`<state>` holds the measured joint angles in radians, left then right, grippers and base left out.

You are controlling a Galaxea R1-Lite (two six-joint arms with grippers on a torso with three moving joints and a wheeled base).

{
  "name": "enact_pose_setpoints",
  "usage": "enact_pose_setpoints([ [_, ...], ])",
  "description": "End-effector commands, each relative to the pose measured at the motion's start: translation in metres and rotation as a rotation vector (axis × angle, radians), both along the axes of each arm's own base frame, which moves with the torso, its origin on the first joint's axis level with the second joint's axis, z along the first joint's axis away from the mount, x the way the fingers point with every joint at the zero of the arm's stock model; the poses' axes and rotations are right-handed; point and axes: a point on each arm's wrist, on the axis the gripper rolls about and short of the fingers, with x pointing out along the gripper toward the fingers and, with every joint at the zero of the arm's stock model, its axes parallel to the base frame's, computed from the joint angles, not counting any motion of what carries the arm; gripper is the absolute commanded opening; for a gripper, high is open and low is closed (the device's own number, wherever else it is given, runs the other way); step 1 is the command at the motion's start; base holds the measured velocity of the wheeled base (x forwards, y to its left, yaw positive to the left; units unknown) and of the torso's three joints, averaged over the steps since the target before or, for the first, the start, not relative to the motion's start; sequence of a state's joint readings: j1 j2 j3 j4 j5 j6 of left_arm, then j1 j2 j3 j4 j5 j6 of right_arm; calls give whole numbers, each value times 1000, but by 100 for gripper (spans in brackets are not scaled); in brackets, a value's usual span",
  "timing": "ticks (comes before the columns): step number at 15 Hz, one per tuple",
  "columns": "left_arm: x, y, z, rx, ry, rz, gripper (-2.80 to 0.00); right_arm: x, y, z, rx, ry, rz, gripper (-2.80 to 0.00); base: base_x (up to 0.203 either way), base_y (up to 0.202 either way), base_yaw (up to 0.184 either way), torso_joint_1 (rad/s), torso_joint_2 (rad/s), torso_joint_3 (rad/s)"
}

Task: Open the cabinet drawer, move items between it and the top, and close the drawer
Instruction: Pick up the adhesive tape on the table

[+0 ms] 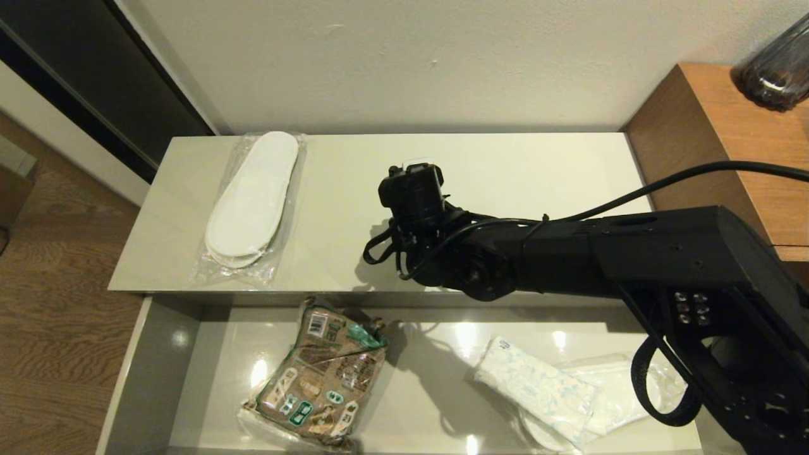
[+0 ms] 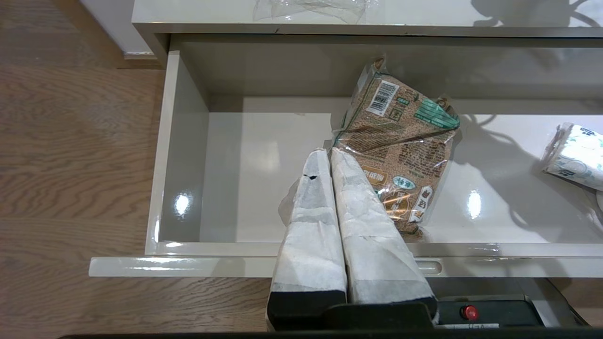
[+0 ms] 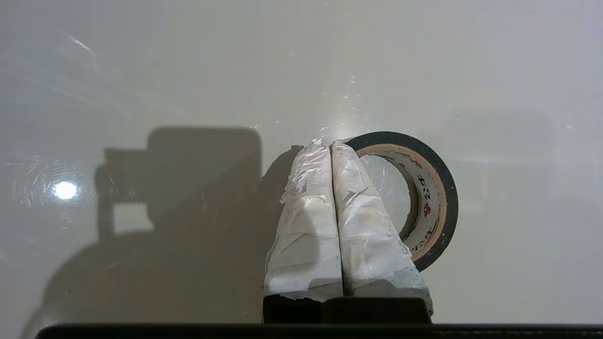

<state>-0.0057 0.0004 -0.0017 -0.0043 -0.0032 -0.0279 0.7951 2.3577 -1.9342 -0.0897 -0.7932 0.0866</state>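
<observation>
Black tape roll (image 3: 426,197) lies flat, hole up, on the cream top (image 1: 505,170), well right of the bagged slippers (image 1: 253,196). The right gripper (image 3: 331,142) has shut empty beside its rim. Light, stiff and slick-sided, it is best pinched across the wall. No long axis.

Warm indoor light falls from above, leaving small bright glare spots on the glossy floor of the drawer (image 1: 436,379) and one on the cabinet top (image 3: 141,70) beside the tape roll (image 3: 424,197). The right arm (image 1: 569,253) casts a soft, dark shadow across the top and into the drawer below it. All three views are sharp, with mild bending of straight lines near the head view's edges.
</observation>
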Motion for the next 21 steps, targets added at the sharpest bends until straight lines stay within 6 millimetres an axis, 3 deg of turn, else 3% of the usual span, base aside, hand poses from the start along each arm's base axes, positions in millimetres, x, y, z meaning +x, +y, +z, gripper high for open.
enact_pose_setpoints([
  [1, 0, 0, 0, -1, 1, 0, -280, -1, -2, 3, 0, -2, -5, -280, 0, 0, 0, 0, 0, 0],
  [4, 0, 0, 0, -1, 1, 0, -280, -5, -5, 13, 6, -12, -20, -280, 0, 0, 0, 0, 0, 0],
  [6, 0, 0, 0, 0, 1, 0, -280, -8, -6, 9, -15, 7, -23, -280, 0, 0, 0, 0, 0, 0],
  [7, 0, 0, 0, 0, 1, 0, -280, -9, -6, 6, -24, 14, -30, 0, 0, 0, 0, 0, 0, 0],
  [15, 0, 0, 0, 0, 1, 1, -280, -14, -13, 6, -23, 27, -42, 0, 0, 0, 0, 0, 0, 0],
  [18, 0, 0, 0, 0, 1, 0, -280, -6, -22, -6, -8, 50, -76, 0, 0, 0, 0, 0, 0, 0],
  [21, 0, 0, 0, 0, 1, 0, -280, 1, -28, -3, 2, 45, -86, 0, 0, 0, 0, 0, 0, 0],
])
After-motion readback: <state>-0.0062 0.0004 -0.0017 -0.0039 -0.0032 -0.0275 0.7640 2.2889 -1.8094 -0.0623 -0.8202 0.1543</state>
